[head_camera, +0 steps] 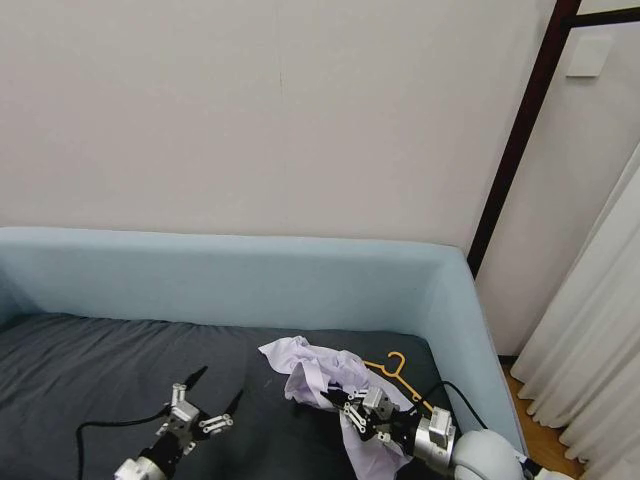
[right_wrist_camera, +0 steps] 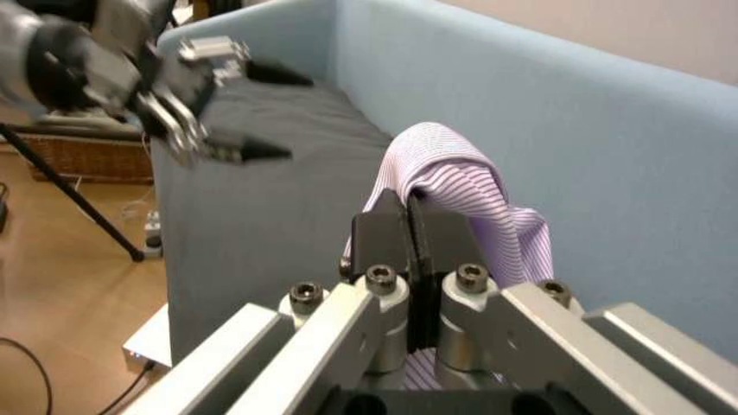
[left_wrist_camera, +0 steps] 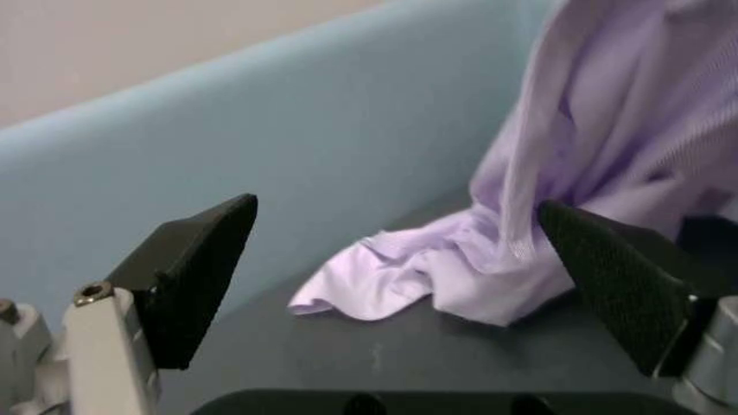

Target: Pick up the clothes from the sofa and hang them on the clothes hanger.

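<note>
A lilac striped shirt (head_camera: 320, 375) lies crumpled on the dark sofa seat (head_camera: 90, 370), partly lifted. My right gripper (head_camera: 352, 405) is shut on a fold of the shirt (right_wrist_camera: 455, 177), which drapes over its fingers (right_wrist_camera: 386, 242). An orange clothes hanger (head_camera: 398, 372) rests on the seat just behind the shirt, near the sofa's right arm. My left gripper (head_camera: 212, 392) hovers open over the seat to the left of the shirt, holding nothing; its fingers (left_wrist_camera: 196, 277) frame the shirt (left_wrist_camera: 576, 173) in the left wrist view. The left gripper (right_wrist_camera: 225, 112) also appears far off in the right wrist view.
The sofa has a light blue backrest (head_camera: 230, 280) and right arm (head_camera: 465, 330) enclosing the seat. A plain wall stands behind. White curtains (head_camera: 600, 340) hang at the right. A black cable (head_camera: 110, 425) trails from the left arm over the seat.
</note>
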Available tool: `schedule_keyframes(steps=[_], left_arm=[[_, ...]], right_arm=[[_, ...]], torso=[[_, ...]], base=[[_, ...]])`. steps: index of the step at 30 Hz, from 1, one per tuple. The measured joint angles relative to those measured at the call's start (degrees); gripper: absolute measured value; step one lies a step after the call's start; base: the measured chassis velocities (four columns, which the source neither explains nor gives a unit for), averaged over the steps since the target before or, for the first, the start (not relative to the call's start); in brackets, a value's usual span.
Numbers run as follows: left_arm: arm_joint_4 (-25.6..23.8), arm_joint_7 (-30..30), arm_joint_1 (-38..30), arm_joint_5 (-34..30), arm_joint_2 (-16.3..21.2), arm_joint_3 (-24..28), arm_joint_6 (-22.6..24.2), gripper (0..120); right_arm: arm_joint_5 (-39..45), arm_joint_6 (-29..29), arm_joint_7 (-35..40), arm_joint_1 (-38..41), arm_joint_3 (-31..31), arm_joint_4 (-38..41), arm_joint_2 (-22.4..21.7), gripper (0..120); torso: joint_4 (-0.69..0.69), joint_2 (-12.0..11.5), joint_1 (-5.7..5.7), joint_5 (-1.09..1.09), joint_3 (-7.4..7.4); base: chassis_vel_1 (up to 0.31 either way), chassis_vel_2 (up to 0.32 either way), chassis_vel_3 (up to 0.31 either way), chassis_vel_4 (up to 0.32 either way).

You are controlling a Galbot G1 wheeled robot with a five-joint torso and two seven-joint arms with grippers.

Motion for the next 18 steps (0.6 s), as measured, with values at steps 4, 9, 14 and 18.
schedule_keyframes(steps=[4,9,14,18], left_arm=[[7.11,2.13,-15.11,-0.92,-2.34,15.10,-0.47,94],[11.67,3.50,-22.84,-1.72,-6.48,22.80,-1.26,94],[14.79,3.67,-25.33,-1.17,-9.48,25.17,-1.30,94],[16.72,3.59,-25.65,-0.73,-11.04,25.28,-1.28,88]], right_arm=[[0.83,-0.13,-0.30,-1.16,1.75,1.21,-0.70,0],[1.36,-0.38,-0.51,-2.91,3.88,2.57,-1.73,0],[1.68,-0.59,-0.53,-3.65,5.06,3.35,-2.19,0],[1.86,-0.84,-0.47,-3.69,5.12,3.83,-2.13,0]], torso=[[-0.03,0.00,0.00,-0.01,0.00],[-0.03,0.00,0.00,0.01,0.00],[-0.01,0.00,0.00,0.02,0.00],[-0.01,0.00,0.00,0.02,-0.01]], base=[[0.000,0.000,0.000,0.000],[0.000,0.000,0.000,0.000],[0.000,0.000,0.000,0.000],[0.000,0.000,0.000,0.000]])
